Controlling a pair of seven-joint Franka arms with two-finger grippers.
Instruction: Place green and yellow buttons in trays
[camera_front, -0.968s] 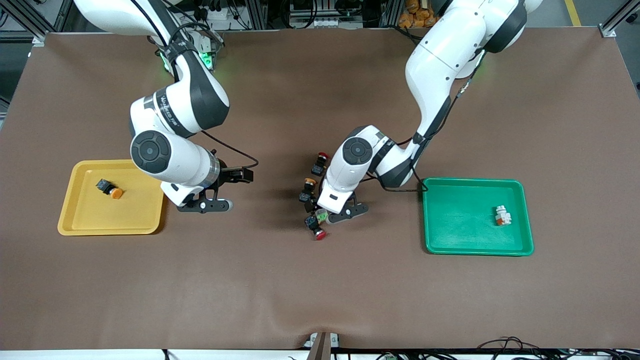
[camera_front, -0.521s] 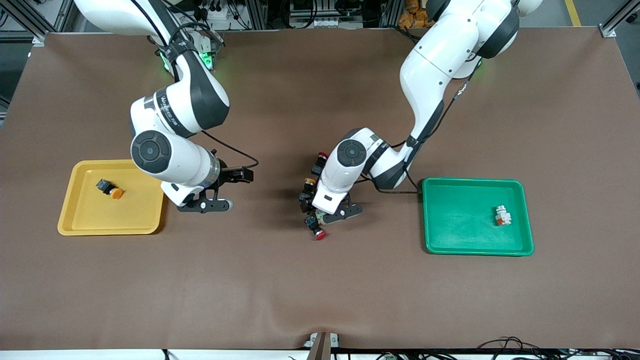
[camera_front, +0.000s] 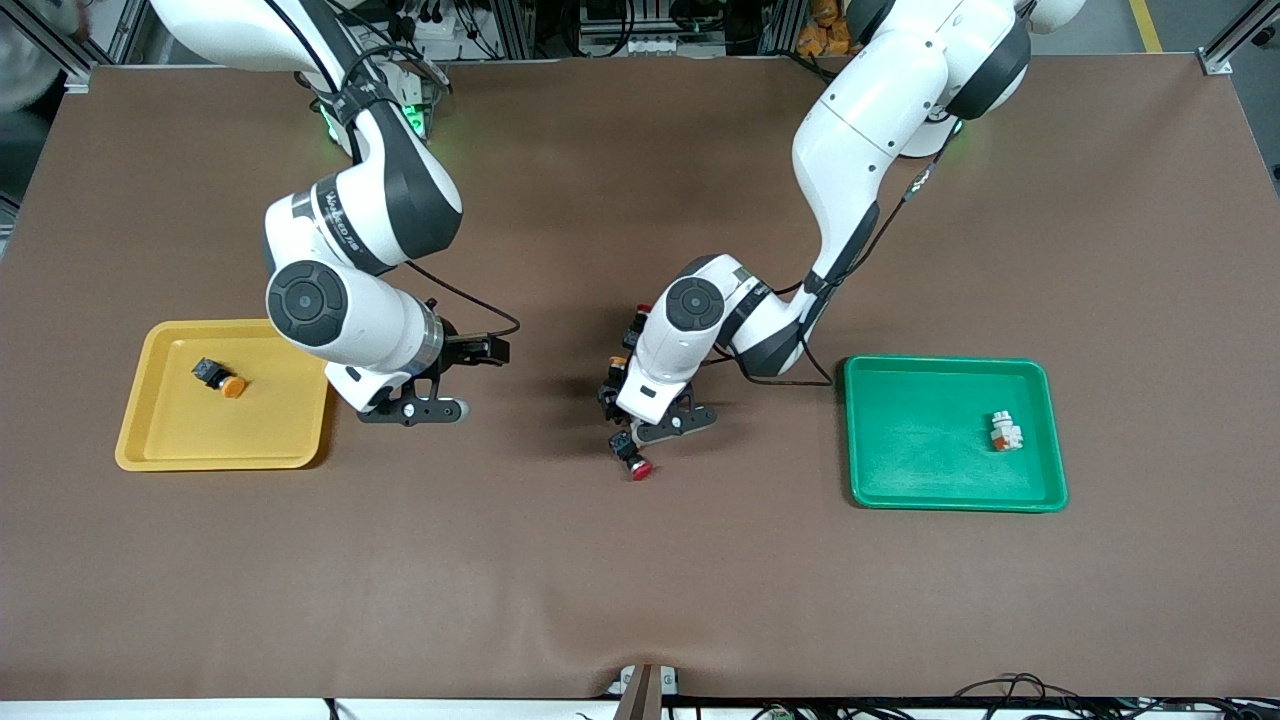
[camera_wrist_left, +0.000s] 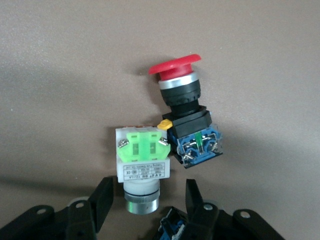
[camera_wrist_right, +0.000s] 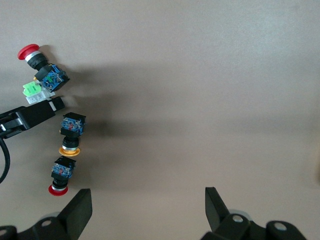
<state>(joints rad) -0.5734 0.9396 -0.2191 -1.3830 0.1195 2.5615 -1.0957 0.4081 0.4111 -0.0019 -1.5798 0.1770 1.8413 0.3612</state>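
Left gripper fingers straddling green-block button, contact unclear, right gripper spread, waiting.

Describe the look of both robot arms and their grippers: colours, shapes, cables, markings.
Both arms have glossy white rounded shells with dark grey joint sections and round grey caps. The right arm bears small white lettering on one dark band, and green light glows near its base. Thin black cables run along both, looping loose by the left arm. The left gripper and right gripper are black, each with two flat fingers.
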